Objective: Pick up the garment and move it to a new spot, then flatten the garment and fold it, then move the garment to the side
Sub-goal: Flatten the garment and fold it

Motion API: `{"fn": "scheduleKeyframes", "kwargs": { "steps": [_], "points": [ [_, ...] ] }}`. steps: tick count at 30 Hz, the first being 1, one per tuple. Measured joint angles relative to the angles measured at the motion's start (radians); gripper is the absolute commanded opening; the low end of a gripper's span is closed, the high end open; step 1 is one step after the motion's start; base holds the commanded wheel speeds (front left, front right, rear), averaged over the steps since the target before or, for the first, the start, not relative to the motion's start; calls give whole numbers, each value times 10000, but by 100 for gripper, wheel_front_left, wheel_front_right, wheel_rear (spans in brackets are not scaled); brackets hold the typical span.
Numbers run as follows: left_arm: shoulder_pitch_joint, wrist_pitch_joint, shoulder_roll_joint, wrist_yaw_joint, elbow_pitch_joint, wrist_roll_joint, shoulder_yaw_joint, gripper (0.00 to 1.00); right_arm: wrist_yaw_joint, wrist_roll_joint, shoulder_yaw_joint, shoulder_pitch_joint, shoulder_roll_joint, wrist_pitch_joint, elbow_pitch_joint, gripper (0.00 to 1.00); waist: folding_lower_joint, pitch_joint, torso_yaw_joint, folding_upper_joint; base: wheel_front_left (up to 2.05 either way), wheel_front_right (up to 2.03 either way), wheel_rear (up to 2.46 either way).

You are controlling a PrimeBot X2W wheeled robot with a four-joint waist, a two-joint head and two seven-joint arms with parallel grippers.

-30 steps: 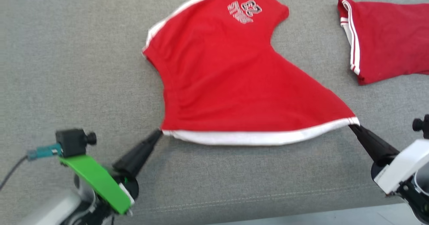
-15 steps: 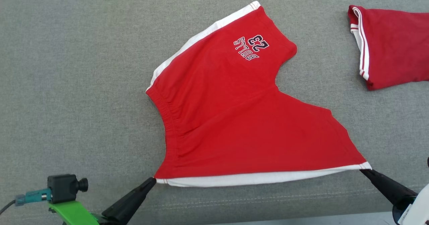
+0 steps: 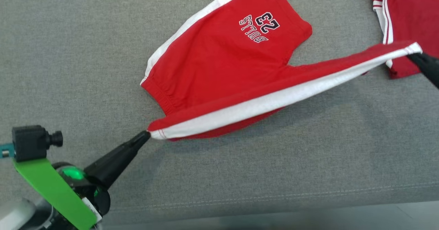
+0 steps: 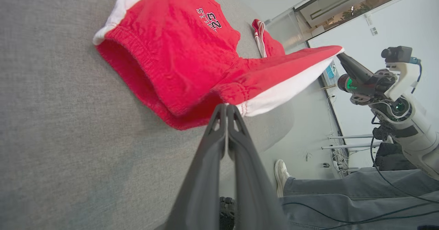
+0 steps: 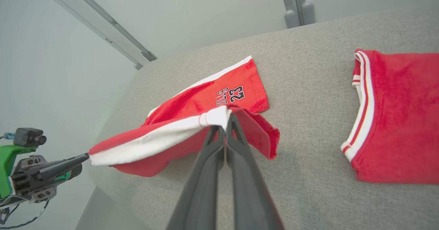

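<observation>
The garment [image 3: 219,62] is a pair of red shorts with white side stripes and "BULLS 23" print, lying on a grey fabric surface [image 3: 68,51]. Its near leg is lifted off the surface and stretched taut between both grippers. My left gripper [image 3: 147,134] is shut on the waistband corner of that white-striped edge, seen close up in the left wrist view [image 4: 227,107]. My right gripper [image 3: 411,54] is shut on the hem corner at the far right, raised over the surface; the right wrist view shows it pinching the white corner [image 5: 226,118]. The far leg [image 5: 236,89] still rests flat.
A second red garment with white trim [image 3: 408,21] lies at the upper right, right behind the lifted corner [image 5: 394,117]. The surface's front edge runs along the bottom [image 3: 274,209]. A person's leg and white shoe [image 4: 281,175] stand beside the surface.
The right gripper has lifted its end of the near edge and carried it toward the far leg, swinging far up and back; the left one has barely moved. The near leg now hangs folded over instead of lying spread.
</observation>
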Motion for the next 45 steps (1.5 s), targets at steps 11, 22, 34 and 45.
{"fn": "scheduleKeyframes", "kwargs": {
  "steps": [11, 22, 34, 45],
  "points": [
    [-2610, 1534, -374, 286, 199, -1243, 857, 0, -117, 717, -577, -2952, 445, 1708, 773, 0, 0, 1398, 420, 0, 0, 0, 0],
    [-4692, 2468, -1197, 635, 1200, -1774, 1356, 0, -186, -405, -309, -5692, 1076, 3035, 1739, 0, 0, 2890, 1165, 0, 0, 0, 0],
    [-5683, 2869, -2410, 487, 2771, -1733, 1095, 0, -194, -2729, 798, -8130, 3005, 3425, 3666, 0, 1, 4095, 2098, 0, 0, 0, 0],
    [-5893, 3041, -2842, 174, 3724, -1639, 869, 0, -196, -3764, 1860, -9255, 4637, 3655, 5352, 0, 1, 4209, 2495, 0, 0, 0, 0]
  ]
}}
